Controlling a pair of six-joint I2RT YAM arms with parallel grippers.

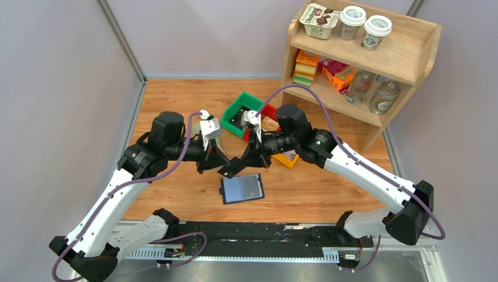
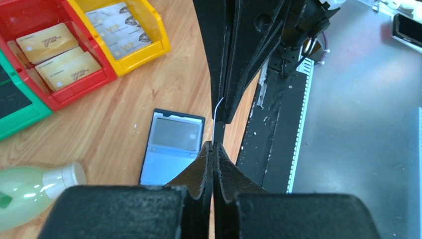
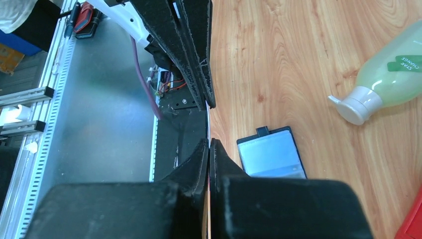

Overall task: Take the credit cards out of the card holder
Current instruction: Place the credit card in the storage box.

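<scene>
Top, left wrist and right wrist views of both arms meeting over the wooden table [image 1: 329, 188]. The left arm rises from its base at the near left, bends at a raised elbow and reaches right and downward; the right arm mirrors it from the near right, reaching left and downward. The left gripper [image 1: 216, 166] and right gripper [image 1: 248, 163] face each other tip to tip above the middle of the table, both tilted toward the surface.

Between them hangs a credit card [image 1: 231, 170], dark and slanted in the top view. In the left wrist view it appears only as a thin pale edge [image 2: 216, 119]. The left gripper's fingers [image 2: 204, 164] are pressed together on the near end of that edge. The right gripper's fingers [image 3: 219, 164] also lie closed against each other, and the far end of the edge meets their tips, so both pincers appear clamped on the same card.

The card holder [image 1: 241, 189] lies open and flat on the table just near of the grippers, touching neither, with its pale grey-blue sleeves facing up. A green bin [image 1: 235, 108], a red bin [image 2: 74, 94] holding gold cards and a yellow bin [image 2: 144, 52] holding silver cards stand beyond. A pale green bottle [image 3: 393, 74] lies on its side close by, and a wooden shelf [image 1: 411, 56] occupies the far right.
</scene>
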